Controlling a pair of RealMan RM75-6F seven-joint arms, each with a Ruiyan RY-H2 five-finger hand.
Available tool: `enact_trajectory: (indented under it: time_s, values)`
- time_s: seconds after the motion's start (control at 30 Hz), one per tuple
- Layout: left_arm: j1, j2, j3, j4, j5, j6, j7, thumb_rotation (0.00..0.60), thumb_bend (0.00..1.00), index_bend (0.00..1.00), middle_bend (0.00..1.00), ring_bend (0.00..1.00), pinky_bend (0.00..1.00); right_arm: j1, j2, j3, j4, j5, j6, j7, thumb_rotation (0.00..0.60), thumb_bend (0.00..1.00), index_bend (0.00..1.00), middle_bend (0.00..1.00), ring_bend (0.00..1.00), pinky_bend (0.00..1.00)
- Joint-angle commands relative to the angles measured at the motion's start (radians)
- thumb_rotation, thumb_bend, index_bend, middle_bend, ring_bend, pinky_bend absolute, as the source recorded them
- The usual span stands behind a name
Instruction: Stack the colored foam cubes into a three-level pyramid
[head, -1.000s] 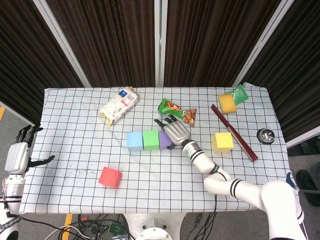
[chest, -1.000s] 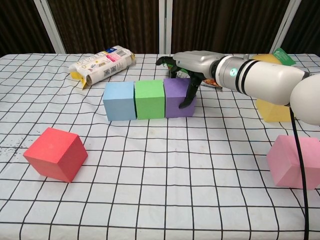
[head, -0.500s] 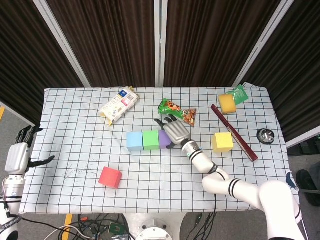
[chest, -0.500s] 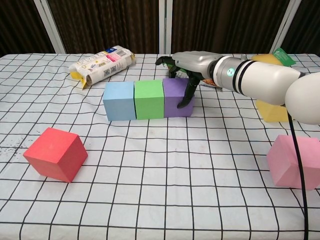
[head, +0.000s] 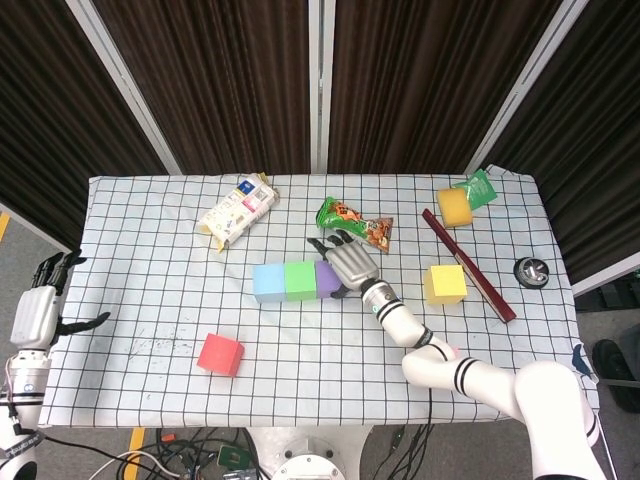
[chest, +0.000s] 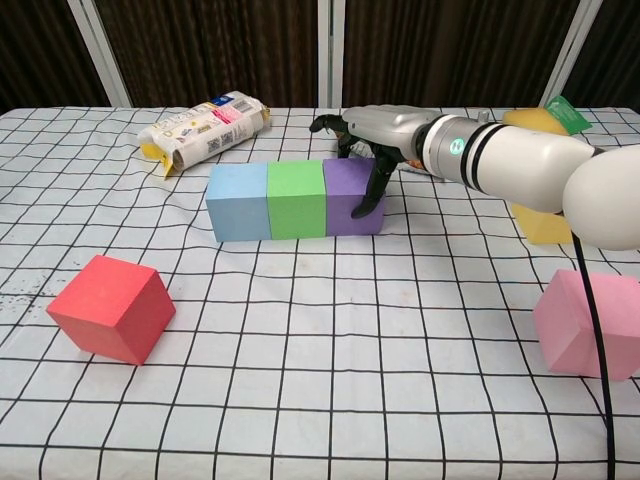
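Right hand (chest: 372, 140) sits over the purple cube (chest: 352, 194), fingers draped on its top and far side, thumb down the front face near the right edge. Looks like a loose wrap, fingers partly spread; can't tell if it's a real grip or just a push.

Vs 1 s ago: purple cube has slid a bit toward 9 o'clock, closing up against the green cube (chest: 295, 199), which touches the blue cube (chest: 237, 201). So the bottom row of three now reads tight, w/ no gaps; base level is prob. done.

Left hand (head: 36, 308) hangs off the table's 9 o'clock edge, fingers apart, holding nothing.

Still loose: red cube (chest: 111, 307) at 7 o'clock of the row, yellow cube (head: 445, 283) at 3 o'clock, pink cube (chest: 587, 324) near the front right.
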Motion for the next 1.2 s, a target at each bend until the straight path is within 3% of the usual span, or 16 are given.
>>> enact_trajectory:
  time_s: [0.03,1.2]
  values:
    - [0.0,0.0,-0.001,0.001,-0.001,-0.001,-0.001,0.6,0.0,0.08,0.16,0.03,0.02,0.001,-0.001,0.002,0.0,0.004,-0.003,0.001,0.6,0.16,0.0,0.59,0.12,0.0]
    - [-0.006,0.007,-0.003,-0.004,-0.005,-0.022,-0.011,0.6,0.0,0.08,0.16,0.03,0.03,0.026,0.01,0.008,-0.001,0.031,-0.037,0.015,0.6,0.17,0.0,0.6,0.12,0.0]
